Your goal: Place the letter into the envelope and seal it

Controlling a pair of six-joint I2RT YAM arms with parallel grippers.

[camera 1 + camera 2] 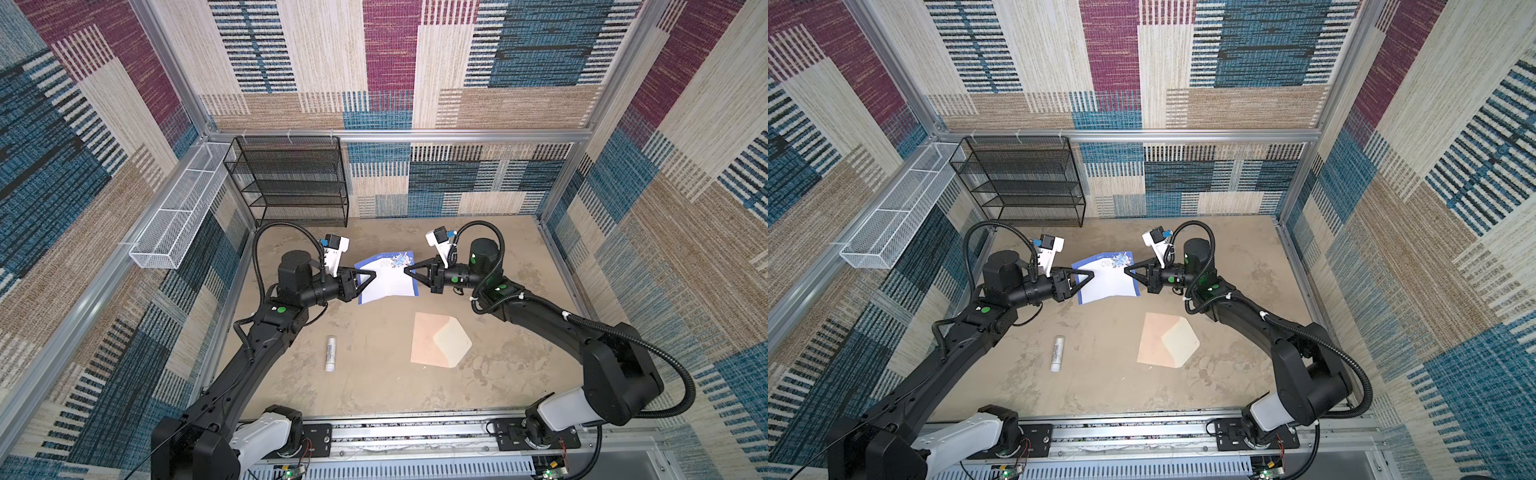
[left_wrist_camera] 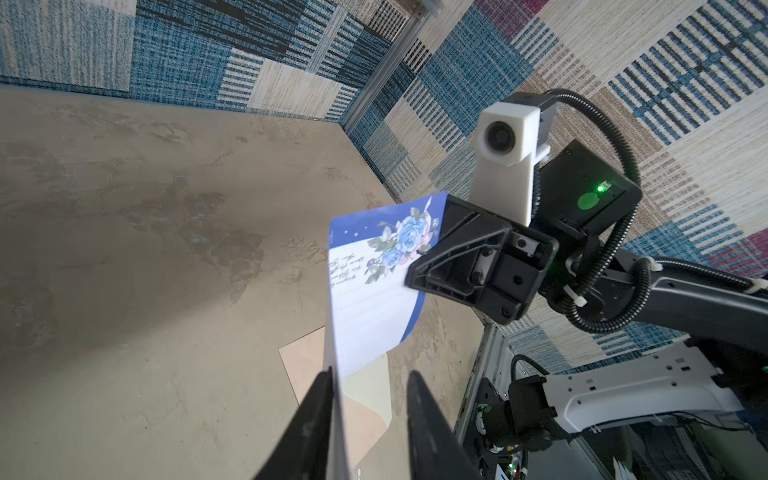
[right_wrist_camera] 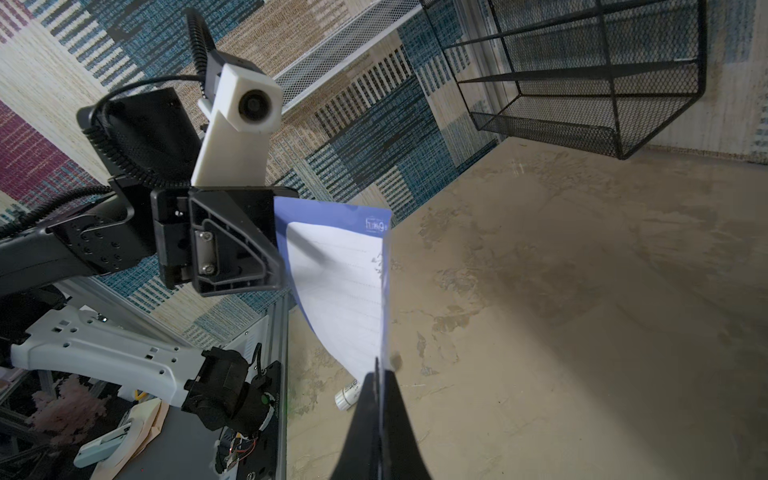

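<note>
Right jaws clenched on letter (image 1: 388, 278) right edge; left jaws released, apart. Risk: sheet, held one-sided above surface (image 1: 374, 395), droops or twists, missing envelope (image 1: 422, 336) mouth.

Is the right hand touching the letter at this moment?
Touching. In the right wrist view the right hand is shut on the edge of the letter, with the sheet pinched between both fingers.

The letter (image 1: 390, 279) is just behind the envelope (image 1: 428, 345) and slightly left of it, the tube (image 1: 331, 353) lies on the table (image 1: 374, 395) well left of the envelope, and the wire rack (image 1: 291, 183) stands far behind it, leftward
</note>
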